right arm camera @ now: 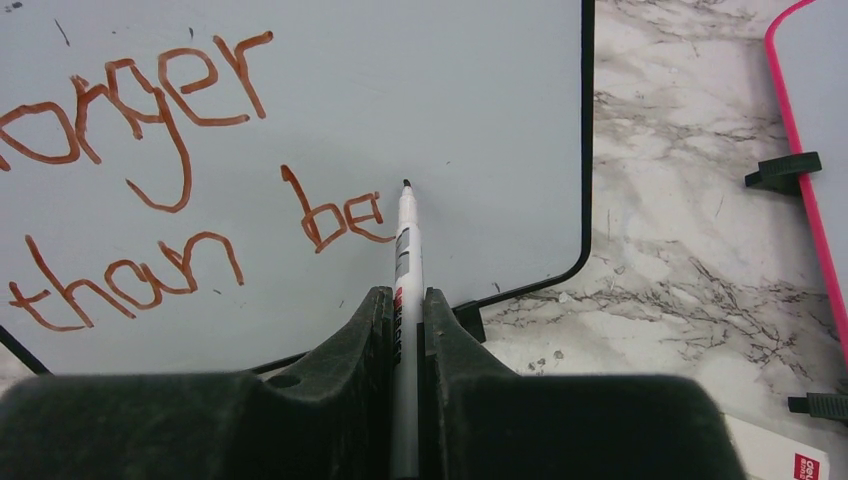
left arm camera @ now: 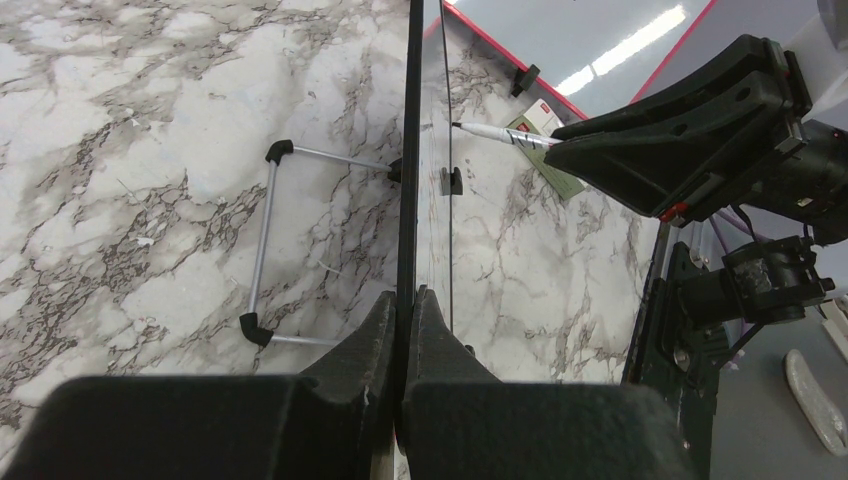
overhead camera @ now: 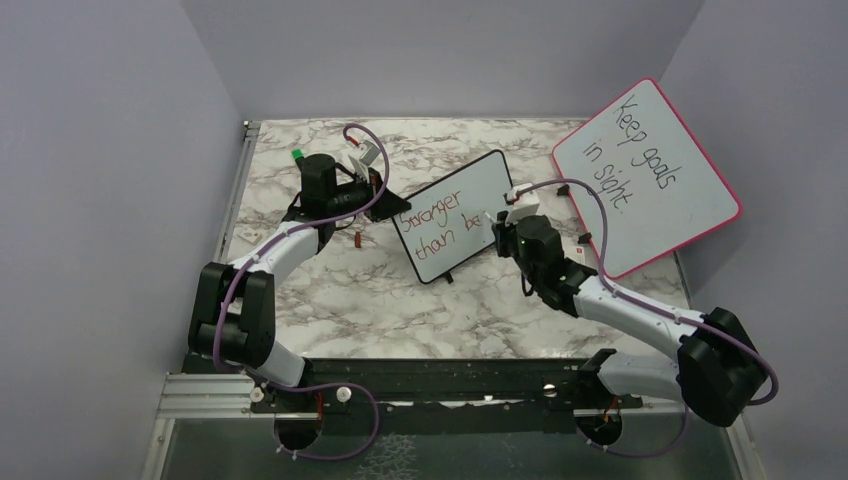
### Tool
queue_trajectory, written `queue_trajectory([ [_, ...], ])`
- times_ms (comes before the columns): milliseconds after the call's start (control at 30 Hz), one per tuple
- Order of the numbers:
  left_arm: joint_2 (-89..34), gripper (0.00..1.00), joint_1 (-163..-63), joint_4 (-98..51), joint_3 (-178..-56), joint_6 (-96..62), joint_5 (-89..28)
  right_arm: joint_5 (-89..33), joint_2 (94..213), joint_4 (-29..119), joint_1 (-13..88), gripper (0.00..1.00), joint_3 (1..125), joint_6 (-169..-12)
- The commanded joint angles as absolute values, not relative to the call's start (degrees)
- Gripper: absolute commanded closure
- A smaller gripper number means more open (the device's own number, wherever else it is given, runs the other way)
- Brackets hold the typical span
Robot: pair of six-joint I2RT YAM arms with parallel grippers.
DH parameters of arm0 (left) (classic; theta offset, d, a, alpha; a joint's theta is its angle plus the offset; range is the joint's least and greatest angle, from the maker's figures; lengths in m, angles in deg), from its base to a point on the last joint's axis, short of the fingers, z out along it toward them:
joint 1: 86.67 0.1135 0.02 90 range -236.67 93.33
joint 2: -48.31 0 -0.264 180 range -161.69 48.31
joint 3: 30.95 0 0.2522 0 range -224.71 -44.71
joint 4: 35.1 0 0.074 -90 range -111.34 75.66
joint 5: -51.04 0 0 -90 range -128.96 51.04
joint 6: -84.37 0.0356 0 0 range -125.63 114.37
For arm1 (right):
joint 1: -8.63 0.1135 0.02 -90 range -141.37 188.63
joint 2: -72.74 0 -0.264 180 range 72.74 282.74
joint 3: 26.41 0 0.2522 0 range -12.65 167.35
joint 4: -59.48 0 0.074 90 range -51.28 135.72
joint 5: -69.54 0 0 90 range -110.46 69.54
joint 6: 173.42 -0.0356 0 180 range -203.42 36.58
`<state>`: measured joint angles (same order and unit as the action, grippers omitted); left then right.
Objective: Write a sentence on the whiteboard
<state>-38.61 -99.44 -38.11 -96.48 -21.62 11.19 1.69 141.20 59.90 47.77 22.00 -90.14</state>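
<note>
The whiteboard (overhead camera: 470, 190) stands tilted mid-table, black-framed. The sentence (overhead camera: 437, 222) in reddish-brown reads "Stronger" above "than be". My left gripper (overhead camera: 385, 203) is shut on the board's left edge; in the left wrist view the fingers (left arm camera: 405, 305) pinch the thin black frame (left arm camera: 409, 150) edge-on. My right gripper (overhead camera: 503, 222) is shut on a white marker (right arm camera: 406, 250), held at the jaws (right arm camera: 405, 305). The marker's tip sits at the whiteboard (right arm camera: 470, 90) just right of "be" in the sentence (right arm camera: 150, 190). The marker also shows in the left wrist view (left arm camera: 495, 133).
A larger pink-framed board (overhead camera: 650, 165) with black handwriting leans at the back right, its edge in the right wrist view (right arm camera: 795, 130). A small reddish cap-like piece (overhead camera: 358, 239) lies left of the whiteboard. The board's wire stand (left arm camera: 262, 250) rests behind it. Grey walls enclose the table.
</note>
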Motion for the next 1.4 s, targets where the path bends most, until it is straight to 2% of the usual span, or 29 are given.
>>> queue_trajectory([
  [0, -41.04, 1.00, -99.59, -31.18, -95.47, -17.27, 8.06, 2.57, 141.59, 63.00, 47.22, 0.99, 24.45, -89.07],
  [600, -41.15, 1.00, -99.59, -31.11, -95.51, -17.10, 8.22, 0.38, 145.42, 63.24, 46.16, 0.99, 26.55, -88.59],
  [1367, -41.01, 1.00, -99.59, -31.01, -95.59, -17.23, 8.06, -4.93, 142.37, 57.59, 46.17, 0.99, 23.92, -89.60],
])
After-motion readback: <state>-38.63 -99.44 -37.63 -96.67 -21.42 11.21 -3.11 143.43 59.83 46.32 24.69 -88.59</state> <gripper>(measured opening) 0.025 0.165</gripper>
